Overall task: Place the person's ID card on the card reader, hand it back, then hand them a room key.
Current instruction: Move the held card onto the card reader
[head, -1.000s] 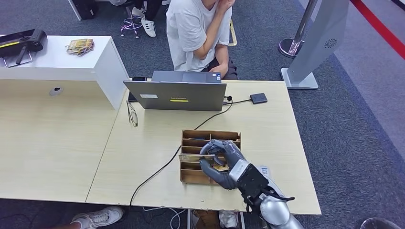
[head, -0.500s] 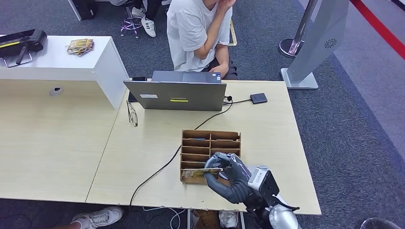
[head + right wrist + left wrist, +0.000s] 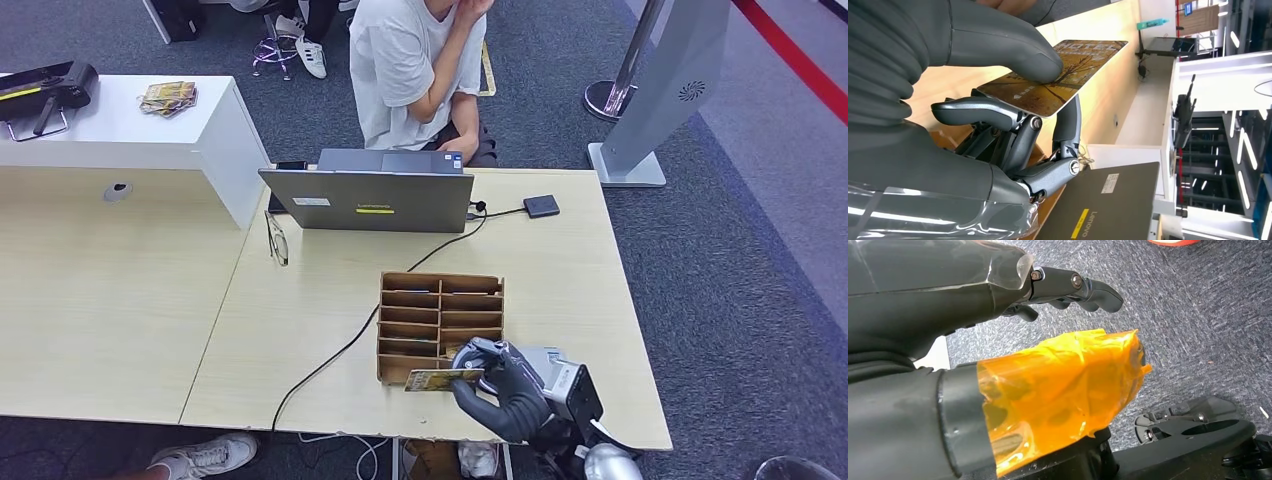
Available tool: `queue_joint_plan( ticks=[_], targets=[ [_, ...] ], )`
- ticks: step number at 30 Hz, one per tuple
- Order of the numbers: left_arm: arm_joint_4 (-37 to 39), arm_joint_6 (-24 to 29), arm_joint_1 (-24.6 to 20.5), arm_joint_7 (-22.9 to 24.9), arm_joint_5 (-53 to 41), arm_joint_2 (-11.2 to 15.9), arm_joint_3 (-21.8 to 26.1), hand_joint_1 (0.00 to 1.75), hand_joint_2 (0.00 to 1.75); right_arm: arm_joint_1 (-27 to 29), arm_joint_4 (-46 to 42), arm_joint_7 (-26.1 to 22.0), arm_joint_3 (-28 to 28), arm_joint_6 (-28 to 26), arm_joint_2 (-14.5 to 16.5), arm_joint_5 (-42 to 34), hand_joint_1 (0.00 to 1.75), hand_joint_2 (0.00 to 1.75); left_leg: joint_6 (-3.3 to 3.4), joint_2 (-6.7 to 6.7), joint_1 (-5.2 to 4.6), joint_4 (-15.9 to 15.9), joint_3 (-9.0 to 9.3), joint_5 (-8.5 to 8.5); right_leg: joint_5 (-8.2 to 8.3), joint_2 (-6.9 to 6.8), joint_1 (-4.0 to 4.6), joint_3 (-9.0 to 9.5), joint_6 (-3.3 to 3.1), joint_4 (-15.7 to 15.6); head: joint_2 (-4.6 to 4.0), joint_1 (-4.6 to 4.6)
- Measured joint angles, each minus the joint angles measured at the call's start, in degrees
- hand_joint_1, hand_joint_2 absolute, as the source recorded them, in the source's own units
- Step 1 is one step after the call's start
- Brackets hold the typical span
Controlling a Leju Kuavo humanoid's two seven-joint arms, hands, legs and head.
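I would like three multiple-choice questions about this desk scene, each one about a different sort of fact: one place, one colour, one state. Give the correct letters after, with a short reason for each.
1. Where does the wooden card organizer stand?
A. on the white counter
B. on the table between the laptop and the robot
C. on the carpet

2. What colour is the tape on the thumb of the left hand?
A. orange
B. blue
C. white

3. What is the state of the right hand?
A. open, holding nothing
B. resting flat on the laptop
C. holding a hotel key card

Answers:
1 B: the head view shows it on the table, on the near side of the laptop.
2 A: the left wrist view shows orange tape.
3 C: the thumb presses the hotel key card against the fingers.
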Motion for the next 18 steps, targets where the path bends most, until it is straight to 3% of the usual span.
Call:
queue_joint_plan(
  ticks=[18],
  targets=[
    [0.0,0.2,0.0,0.0,0.0,0.0,0.2,0.0,0.0,2.3,4.7,0.9,-6.1,-1.0,-2.5,0.6,1.75,1.75,0.01,0.0,-0.01,0.0,-0.01,0.0,0.0,0.0,-0.01,0.0,0.0,0.0,0.0,-0.01]
  ],
)
